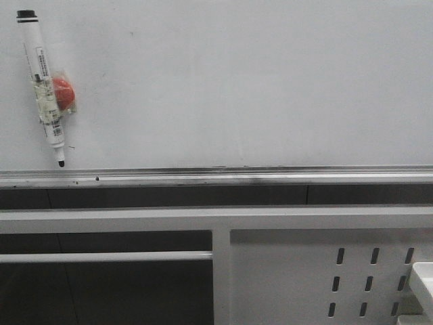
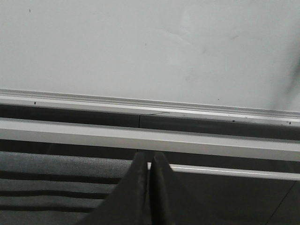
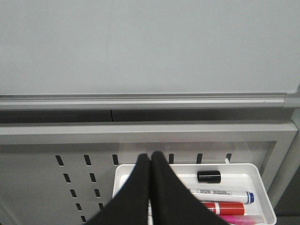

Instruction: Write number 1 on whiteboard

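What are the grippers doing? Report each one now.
Left gripper: closed, fingers pressed together, holding nothing.
Right gripper: closed, holding nothing, above the white tray of markers.

Whiteboard [image 1: 257, 81] face mostly bare, open to approach; black marker [image 1: 44, 84] and red magnet [image 1: 64, 93] block its upper left. Tray rail [image 1: 216, 177] and white frame [image 1: 223, 220] bar access from below.
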Controlling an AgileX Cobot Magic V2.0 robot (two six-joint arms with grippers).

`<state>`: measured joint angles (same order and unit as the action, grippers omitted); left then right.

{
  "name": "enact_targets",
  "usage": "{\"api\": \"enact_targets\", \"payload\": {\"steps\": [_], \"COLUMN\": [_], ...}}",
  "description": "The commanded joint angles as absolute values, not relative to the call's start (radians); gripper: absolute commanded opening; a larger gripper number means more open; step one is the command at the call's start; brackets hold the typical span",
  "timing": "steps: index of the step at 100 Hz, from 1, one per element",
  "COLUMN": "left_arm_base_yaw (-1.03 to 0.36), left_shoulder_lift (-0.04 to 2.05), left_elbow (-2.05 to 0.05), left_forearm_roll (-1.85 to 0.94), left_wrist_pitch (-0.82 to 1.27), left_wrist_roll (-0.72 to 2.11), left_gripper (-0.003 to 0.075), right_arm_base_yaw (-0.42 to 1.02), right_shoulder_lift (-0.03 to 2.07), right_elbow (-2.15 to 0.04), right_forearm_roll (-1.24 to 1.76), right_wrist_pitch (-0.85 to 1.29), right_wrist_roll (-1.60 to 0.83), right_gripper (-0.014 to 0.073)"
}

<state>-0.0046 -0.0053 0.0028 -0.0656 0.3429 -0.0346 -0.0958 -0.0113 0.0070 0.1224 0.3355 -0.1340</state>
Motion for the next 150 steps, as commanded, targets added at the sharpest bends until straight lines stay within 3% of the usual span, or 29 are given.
{"api": "enact_targets", "payload": {"steps": [1, 43, 58, 87, 126, 150], "left_arm_base_yaw": [-0.012, -0.012, -0.014, -0.012, -0.012, -0.012], "left_shoulder_lift": [-0.027, -0.027, -0.027, -0.027, -0.027, 0.017], "left_elbow": [0.04, 0.04, 0.04, 0.04, 0.038, -0.04], "left_forearm_roll": [-0.075, -0.077, -0.097, -0.068, -0.029, -0.22], "left_wrist_pitch": [0.298, 0.294, 0.185, 0.101, -0.036, 0.067], "left_wrist_roll": [-0.035, -0.035, -0.035, -0.035, -0.035, -0.035], "left_gripper": [-0.002, -0.002, -0.002, -0.002, -0.002, -0.002], "right_arm_base_yaw": [-0.104, -0.104, -0.104, -0.104, -0.104, -0.104], "right_shoulder_lift": [-0.029, -0.029, -0.029, -0.029, -0.029, 0.008], "right_elbow": [0.02, 0.02, 0.02, 0.02, 0.018, -0.174], "right_forearm_roll": [0.102, 0.102, 0.1, 0.125, 0.198, 0.272], "right_wrist_pitch": [0.309, 0.307, 0.302, -0.048, -0.167, 0.103], "right_wrist_roll": [-0.135, -0.135, -0.135, -0.135, -0.129, -0.118], "right_gripper": [-0.0069, -0.0069, -0.0069, -0.0069, -0.0069, -0.0069]}}
